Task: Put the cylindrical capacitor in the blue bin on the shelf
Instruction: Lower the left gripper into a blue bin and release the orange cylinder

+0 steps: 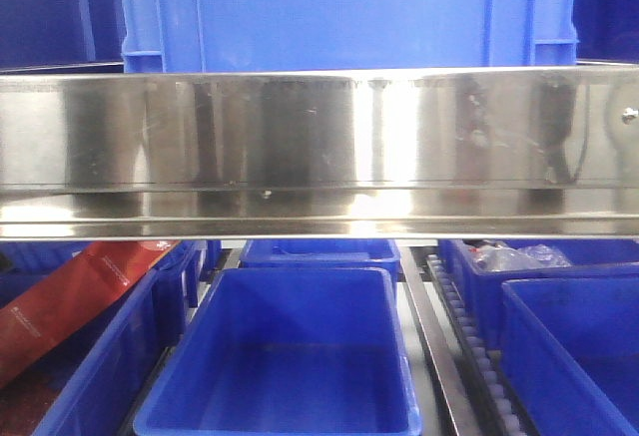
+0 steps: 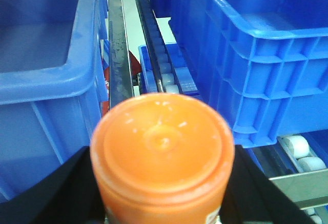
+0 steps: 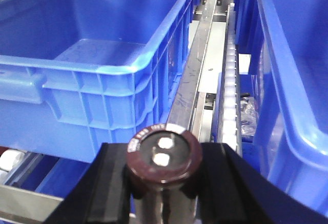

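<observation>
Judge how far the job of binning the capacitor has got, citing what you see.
Done: the capacitor is picked up, clamped in the right hand. In hand: it hangs in front of the bin, not yet over it, near the shelf rail. Left: carry it over the rim and release. The left hand holds an orange cylinder.
</observation>
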Tool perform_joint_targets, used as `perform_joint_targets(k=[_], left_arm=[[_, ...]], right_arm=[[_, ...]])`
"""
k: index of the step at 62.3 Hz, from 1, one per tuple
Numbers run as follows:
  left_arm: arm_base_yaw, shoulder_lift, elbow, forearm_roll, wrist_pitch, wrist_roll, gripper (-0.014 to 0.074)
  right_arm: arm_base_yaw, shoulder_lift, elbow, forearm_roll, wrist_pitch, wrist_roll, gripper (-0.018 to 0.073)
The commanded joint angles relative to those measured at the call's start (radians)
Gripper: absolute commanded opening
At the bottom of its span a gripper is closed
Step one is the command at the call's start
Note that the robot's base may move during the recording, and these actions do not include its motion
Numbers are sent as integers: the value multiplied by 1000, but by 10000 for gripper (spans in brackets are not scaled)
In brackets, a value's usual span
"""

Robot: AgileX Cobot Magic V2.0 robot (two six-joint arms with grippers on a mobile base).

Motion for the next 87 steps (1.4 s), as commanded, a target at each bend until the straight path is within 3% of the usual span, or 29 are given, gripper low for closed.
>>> perform_joint_targets(k=[1,61,87], left_arm=[[-1,-5,-1,-3,-18,-8,-111],[-1,-5,-1,-3,-18,-8,-111],[-1,-5,-1,-11,-74,-8,-111]], right_arm=[[1,-4,-10,1,-26,-5,-154],[1,-4,-10,1,-28,-5,-154],[1,-4,-10,6,-84,-5,-154]])
